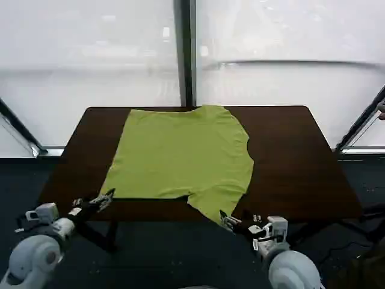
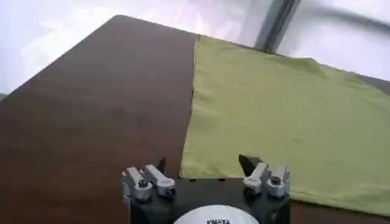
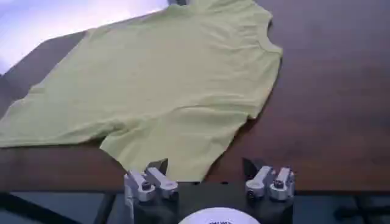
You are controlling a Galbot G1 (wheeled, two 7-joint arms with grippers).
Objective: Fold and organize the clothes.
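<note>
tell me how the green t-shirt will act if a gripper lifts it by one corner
The T-shirt lies thin and flat on the table, so it would likely droop and fold rather than hold its shape. It looks light; thin cloth should lift easily. Its near sleeve already overhangs the table edge by the open right gripper, so a tug there might drag the rest along.

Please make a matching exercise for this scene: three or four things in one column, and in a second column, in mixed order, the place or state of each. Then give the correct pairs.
Things:
1. T-shirt
2. left gripper
3. right gripper
4. table

Places or states:
A. open, by the sleeve that hangs over the near table edge
B. dark brown, under the garment
C. open, at the near hem corner on the robot's left
D. lime green, spread flat

Pairs: 1-D, 2-C, 3-A, 4-B
</note>
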